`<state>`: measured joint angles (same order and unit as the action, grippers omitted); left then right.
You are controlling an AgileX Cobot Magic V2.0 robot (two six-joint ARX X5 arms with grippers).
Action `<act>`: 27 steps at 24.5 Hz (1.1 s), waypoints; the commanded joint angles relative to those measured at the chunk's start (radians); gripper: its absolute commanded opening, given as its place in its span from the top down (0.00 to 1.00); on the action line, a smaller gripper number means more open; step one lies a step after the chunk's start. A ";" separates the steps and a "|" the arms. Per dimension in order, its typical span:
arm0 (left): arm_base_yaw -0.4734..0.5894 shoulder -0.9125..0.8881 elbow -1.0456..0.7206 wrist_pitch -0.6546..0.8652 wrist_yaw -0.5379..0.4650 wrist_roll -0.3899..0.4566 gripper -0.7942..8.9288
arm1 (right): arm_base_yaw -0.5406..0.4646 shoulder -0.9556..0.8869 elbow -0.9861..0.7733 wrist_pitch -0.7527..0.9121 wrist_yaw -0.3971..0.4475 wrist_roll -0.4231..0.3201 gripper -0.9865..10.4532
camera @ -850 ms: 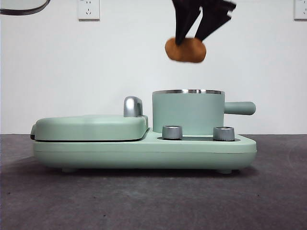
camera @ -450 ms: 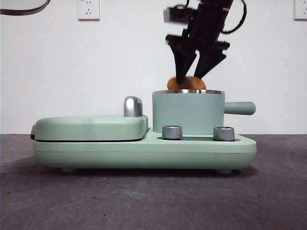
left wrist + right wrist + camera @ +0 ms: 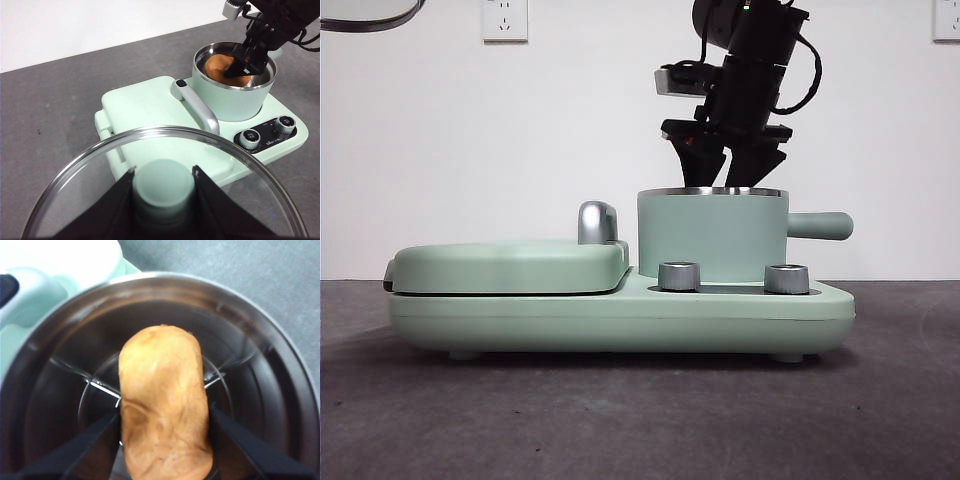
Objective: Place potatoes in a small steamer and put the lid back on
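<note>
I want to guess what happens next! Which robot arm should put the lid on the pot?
Probably the left. Its gripper already holds the lid by the knob, off to the side. The right gripper is down inside the small steamer, jaws at the potato.

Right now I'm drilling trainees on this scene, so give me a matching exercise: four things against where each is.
Things:
1. potato
2. lid
3. right gripper
4. control knobs

Places:
A. on the base in front of the small steamer
B. between the right gripper's jaws, inside the steamer
C. dipped into the steamer from above
D. held by its knob in the left gripper

Pairs: 1-B, 2-D, 3-C, 4-A
</note>
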<state>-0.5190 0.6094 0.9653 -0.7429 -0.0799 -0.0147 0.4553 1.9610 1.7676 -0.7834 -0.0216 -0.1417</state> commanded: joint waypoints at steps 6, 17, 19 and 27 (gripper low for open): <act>-0.002 0.000 0.013 0.032 -0.003 0.006 0.90 | 0.003 0.034 0.028 -0.003 -0.004 -0.009 0.56; -0.002 -0.002 0.013 0.031 -0.002 0.005 0.90 | 0.013 -0.383 0.032 -0.191 -0.037 0.071 0.57; -0.002 -0.002 0.013 0.031 -0.002 0.003 0.90 | 0.014 -0.475 0.031 -0.244 -0.026 0.071 0.57; -0.003 -0.002 0.013 0.025 -0.002 0.002 0.90 | 0.014 -0.856 -0.167 -0.256 0.026 0.074 0.60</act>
<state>-0.5190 0.6086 0.9653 -0.7444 -0.0799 -0.0151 0.4629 1.1141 1.6115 -1.0405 -0.0002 -0.0803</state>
